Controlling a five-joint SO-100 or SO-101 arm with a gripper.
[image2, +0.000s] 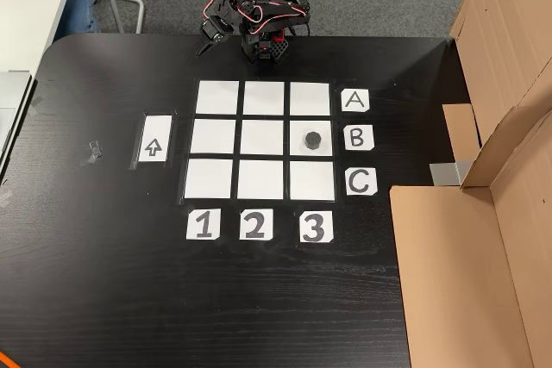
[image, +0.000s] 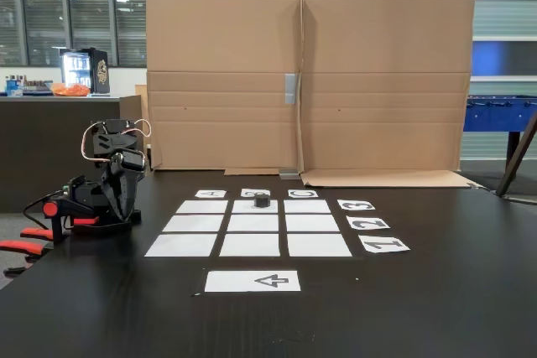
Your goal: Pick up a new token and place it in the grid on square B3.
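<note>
Your token (image2: 312, 139) sits upright on square B3 (image2: 322, 152) of the grid (image2: 264, 139); arm folded at surface (image2: 103, 282) edge, end effector (image2: 207, 43) well apart; it is closed and empty

Table (image2: 259, 299): black, smooth, faint sheen, fine wood-like grain.
Grid (image2: 263, 140): matt white paper rectangles; letter and number cards the same paper, dark print.
Arrow sheet (image2: 155, 138): matt white paper near one table edge.
Token (image2: 313, 139): matt black, likely plastic.
Cardboard screen (image: 310, 81): brown, matt, creased, along the far table edge in a fixed view.
Arm (image2: 259, 19): black plastic, slight gloss.
</note>
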